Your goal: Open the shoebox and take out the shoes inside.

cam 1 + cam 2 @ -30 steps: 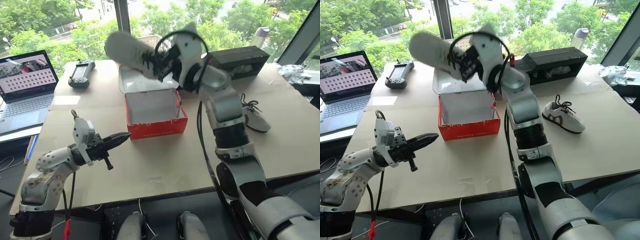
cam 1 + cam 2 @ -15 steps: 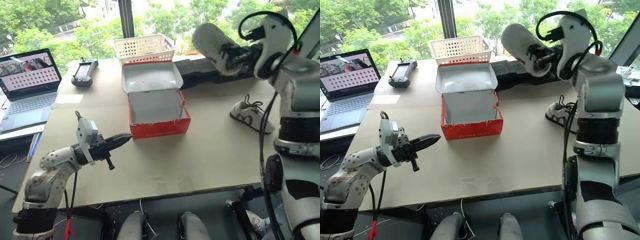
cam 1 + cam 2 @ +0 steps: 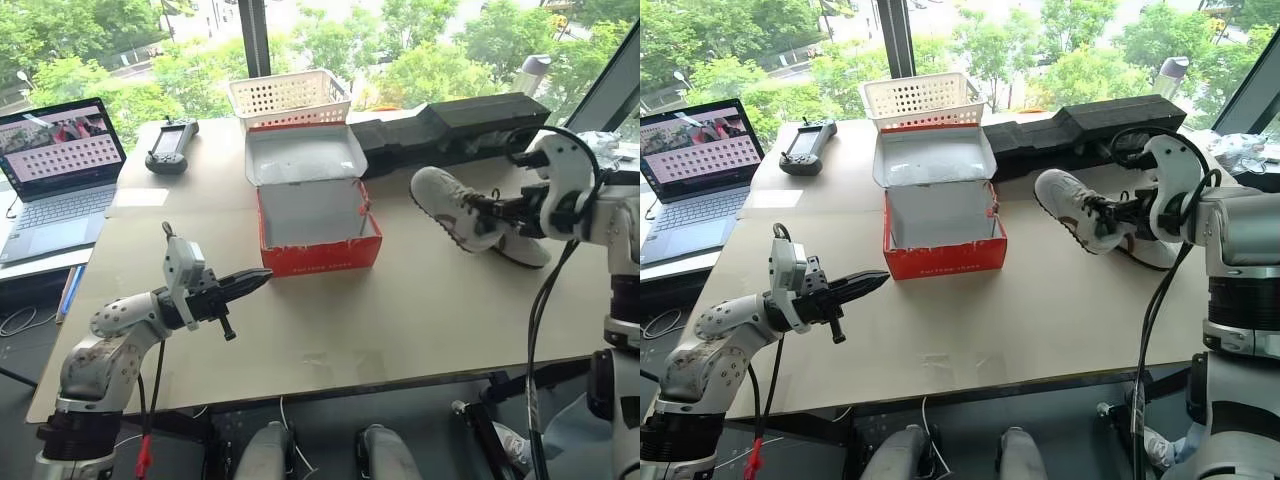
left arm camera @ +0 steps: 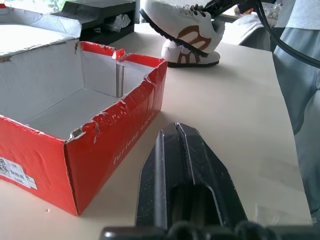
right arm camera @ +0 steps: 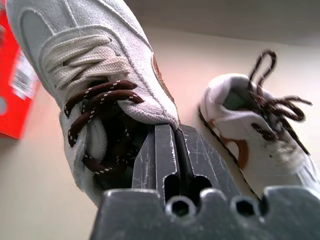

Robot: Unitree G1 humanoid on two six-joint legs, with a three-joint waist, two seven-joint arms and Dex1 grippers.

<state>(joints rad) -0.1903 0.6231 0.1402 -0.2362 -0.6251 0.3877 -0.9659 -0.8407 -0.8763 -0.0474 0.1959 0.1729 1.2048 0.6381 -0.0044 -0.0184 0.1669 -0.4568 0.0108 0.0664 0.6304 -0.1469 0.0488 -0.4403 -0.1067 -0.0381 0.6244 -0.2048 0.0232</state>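
Note:
The red shoebox (image 3: 318, 258) stands open in the middle of the table, its lid (image 3: 305, 155) folded back and its pale inside bare. My right gripper (image 3: 497, 212) is shut on the collar of one off-white shoe (image 3: 450, 203) with dark laces. It holds that shoe tilted just above the table, right of the box. The other shoe (image 3: 528, 250) lies on the table directly beside and partly behind it. In the right wrist view my fingers (image 5: 165, 145) pinch the held shoe (image 5: 95, 65). My left gripper (image 3: 255, 283) is shut and empty, pointing at the box's front left corner.
A white lattice basket (image 3: 288, 97) sits behind the box lid. A long black case (image 3: 450, 125) runs along the back right. A laptop (image 3: 55, 160) and a handheld controller (image 3: 168, 145) are at the far left. Bare tabletop lies in front of the box.
My right arm has swung the shoe from above the box over to the right and down beside the other shoe. The left gripper has stayed put.

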